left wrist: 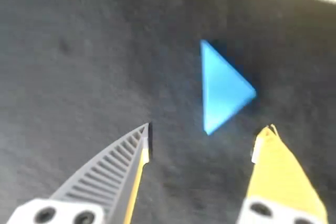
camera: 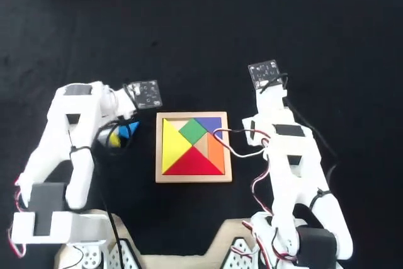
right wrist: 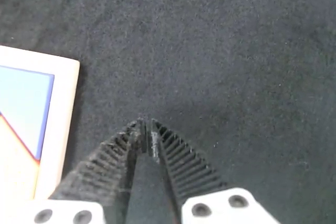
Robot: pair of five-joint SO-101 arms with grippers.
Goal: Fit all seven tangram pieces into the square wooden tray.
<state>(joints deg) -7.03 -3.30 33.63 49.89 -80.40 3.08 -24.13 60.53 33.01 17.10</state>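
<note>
Open black cloth (camera: 201, 36) stretches beyond the wooden tray (camera: 159, 155). L arm (camera: 69, 137) crowds the tray's left side, blue triangle (left wrist: 223, 87) just ahead of the spread L gripper (left wrist: 208, 128). R arm (camera: 283, 149) hugs the right rim, its cable (camera: 232, 153) looping over the tray.

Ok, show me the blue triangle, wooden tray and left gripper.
blue triangle (left wrist: 223, 90), left wrist view, its middle.
wooden tray (camera: 193, 179), high view, near rim.
left gripper (left wrist: 208, 128), left wrist view, midway between its fingers.

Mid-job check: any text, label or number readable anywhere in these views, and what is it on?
None can be read.
Marks on the left wrist's board and the right wrist's board: too small to read.
No print on the wooden tray or the blue triangle.
</note>
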